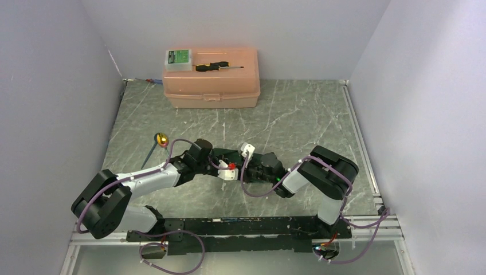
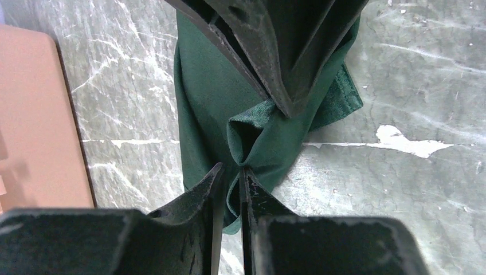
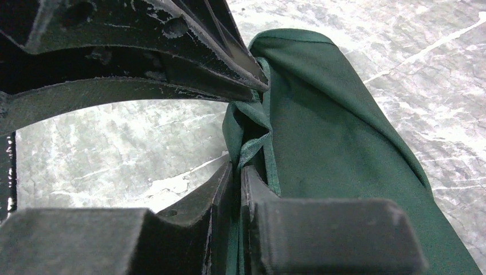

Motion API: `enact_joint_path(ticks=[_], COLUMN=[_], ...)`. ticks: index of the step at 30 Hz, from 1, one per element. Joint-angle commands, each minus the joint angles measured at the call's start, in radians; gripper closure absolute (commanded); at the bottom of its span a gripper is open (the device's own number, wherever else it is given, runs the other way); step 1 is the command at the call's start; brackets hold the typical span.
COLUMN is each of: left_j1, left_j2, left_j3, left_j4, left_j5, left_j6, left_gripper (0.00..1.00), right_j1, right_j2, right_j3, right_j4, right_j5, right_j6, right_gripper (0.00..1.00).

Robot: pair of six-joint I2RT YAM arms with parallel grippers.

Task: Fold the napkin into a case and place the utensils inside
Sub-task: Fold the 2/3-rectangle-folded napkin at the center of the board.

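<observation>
The dark green napkin [image 2: 212,114] lies folded on the marble table, held between both grippers. My left gripper [image 2: 232,172] is shut on one fold of it. My right gripper [image 3: 240,169] is shut on the napkin [image 3: 332,143] from the opposite side. In the top view the left gripper [image 1: 224,165] and the right gripper [image 1: 238,168] meet tip to tip at the table's middle and hide the cloth. A gold-headed spoon [image 1: 162,138] lies on the table behind the left arm. The thin silver utensil is out of view.
A pink plastic box [image 1: 211,86] stands at the back, with a green-and-white case [image 1: 180,59] and a black-handled screwdriver [image 1: 218,66] on its lid. The box's side also shows in the left wrist view [image 2: 34,114]. Grey walls enclose the table.
</observation>
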Motion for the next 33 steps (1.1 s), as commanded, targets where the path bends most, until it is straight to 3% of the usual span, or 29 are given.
enact_joint_path(ticks=[1,6,9,11,19,23,25,29,33], left_j1=[0.003,0.003,0.004,0.003,0.003,0.003,0.003,0.018,0.063], left_j2=[-0.026,-0.026,-0.034,-0.038,-0.034,-0.017,-0.011,-0.010,0.004], left_j3=[0.019,0.021,0.024,0.021,0.027,0.046,0.050,0.065,0.105], left_j4=[-0.017,-0.009,-0.017,-0.017,-0.026,-0.001,0.012,-0.003,-0.056], left_j5=[0.026,0.021,0.022,0.022,0.053,0.034,0.016,-0.007,0.002], left_j6=[-0.047,-0.080,-0.089,-0.090,-0.109,-0.138,-0.156,-0.190,-0.231], left_gripper=[0.80,0.80,0.67,0.64,0.65,0.76,0.77,0.66,0.65], right_j1=[0.000,0.000,0.000,0.000,-0.015,-0.019,-0.021,-0.032,-0.052], right_j2=[-0.027,-0.017,-0.013,-0.011,0.005,0.015,0.023,0.041,0.064], right_j3=[0.027,0.037,0.054,0.059,0.053,0.052,0.049,0.059,0.077], right_j4=[0.062,0.081,0.058,0.041,0.009,-0.014,-0.019,-0.051,-0.079], right_j5=[0.004,0.019,0.028,0.045,0.069,0.053,0.050,0.043,0.017], right_j6=[0.039,0.059,0.064,0.067,0.091,0.101,0.114,0.144,0.176], right_gripper=[0.87,1.00,1.00,1.00,1.00,1.00,1.00,1.00,1.00])
